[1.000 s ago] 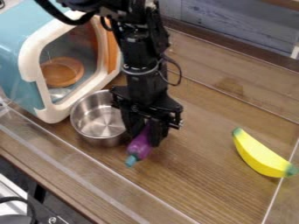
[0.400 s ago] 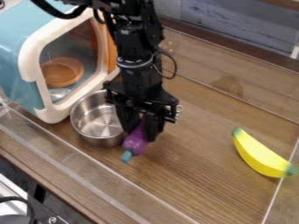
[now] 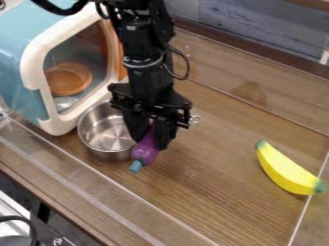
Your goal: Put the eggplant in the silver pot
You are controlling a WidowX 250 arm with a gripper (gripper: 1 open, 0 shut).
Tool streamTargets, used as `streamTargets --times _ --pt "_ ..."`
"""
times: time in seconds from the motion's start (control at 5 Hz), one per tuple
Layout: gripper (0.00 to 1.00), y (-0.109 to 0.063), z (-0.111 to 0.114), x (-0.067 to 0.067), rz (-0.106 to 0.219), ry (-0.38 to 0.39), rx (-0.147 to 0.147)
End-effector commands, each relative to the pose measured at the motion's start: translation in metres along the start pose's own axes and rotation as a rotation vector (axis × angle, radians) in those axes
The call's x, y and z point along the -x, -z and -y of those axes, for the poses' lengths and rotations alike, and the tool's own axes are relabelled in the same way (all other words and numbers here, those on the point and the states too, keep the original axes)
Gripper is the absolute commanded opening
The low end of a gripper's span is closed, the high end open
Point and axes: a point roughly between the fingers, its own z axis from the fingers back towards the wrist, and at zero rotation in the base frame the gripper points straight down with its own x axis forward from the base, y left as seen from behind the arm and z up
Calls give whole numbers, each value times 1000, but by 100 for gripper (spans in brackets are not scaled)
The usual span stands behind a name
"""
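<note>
Steel walls of the silver pot (image 3: 106, 132) could be struck by the dangling stem if the eggplant (image 3: 146, 150) is carried across too low. The eggplant is held clamped in the tool (image 3: 152, 141), hanging at six o'clock beneath it, at the pot's four o'clock, beside its rim.

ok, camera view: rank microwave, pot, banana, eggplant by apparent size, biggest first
1. microwave, largest though cut off at the frame's left edge
2. pot, partly hidden by the tool
3. banana, nearly as long as the pot is wide, but slimmer
4. eggplant, top hidden in the tool, so its full length is unsure
</note>
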Motion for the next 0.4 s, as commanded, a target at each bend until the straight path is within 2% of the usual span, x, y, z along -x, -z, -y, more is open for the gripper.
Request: streamTargets --times 0.0,0.2 --pt "0 -16 -3 -9 66 -4 -5" --pt "0 -17 -6 -8 67 -11 -6"
